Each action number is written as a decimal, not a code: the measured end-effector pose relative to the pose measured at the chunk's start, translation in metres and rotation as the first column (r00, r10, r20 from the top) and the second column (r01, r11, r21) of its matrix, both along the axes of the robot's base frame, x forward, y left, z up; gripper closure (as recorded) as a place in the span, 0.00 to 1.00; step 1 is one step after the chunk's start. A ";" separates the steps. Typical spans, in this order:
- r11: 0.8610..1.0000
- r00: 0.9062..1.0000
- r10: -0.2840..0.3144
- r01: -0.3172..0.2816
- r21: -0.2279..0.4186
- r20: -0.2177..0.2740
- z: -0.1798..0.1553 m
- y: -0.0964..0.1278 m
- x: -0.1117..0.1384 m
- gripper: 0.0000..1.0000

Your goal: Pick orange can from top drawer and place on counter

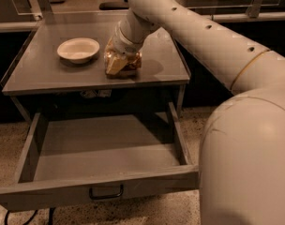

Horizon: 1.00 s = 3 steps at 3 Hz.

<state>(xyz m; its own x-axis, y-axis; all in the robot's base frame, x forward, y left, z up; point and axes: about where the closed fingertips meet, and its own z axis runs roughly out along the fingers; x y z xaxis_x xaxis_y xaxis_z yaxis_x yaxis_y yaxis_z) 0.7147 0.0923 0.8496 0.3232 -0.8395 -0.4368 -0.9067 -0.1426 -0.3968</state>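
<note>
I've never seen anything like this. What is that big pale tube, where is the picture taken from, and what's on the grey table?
The pale tube is a robot's arm, reaching out from its rounded body at the lower right. The one camera looks down from near that body; exactly where it is mounted is unclear. At the arm's tip is the gripper, the robot's hand. Its two fingers are closed around the orange can, low on the counter. A white bowl sits on the counter beside the can, not touching it. Below, the top drawer stands open and looks empty.
</note>
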 end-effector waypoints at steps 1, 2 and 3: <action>1.000 1.000 0.000 0.000 0.000 0.000 0.000 0.000 0.000 0.81; 1.000 1.000 0.000 0.000 0.000 0.000 0.000 0.000 0.000 0.58; 1.000 1.000 0.000 0.000 0.000 -0.001 0.000 0.000 0.000 0.34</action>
<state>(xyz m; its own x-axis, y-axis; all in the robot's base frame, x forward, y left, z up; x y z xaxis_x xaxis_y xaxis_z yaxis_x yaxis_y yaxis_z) 0.7147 0.0924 0.8492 0.3232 -0.8394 -0.4369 -0.9069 -0.1429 -0.3963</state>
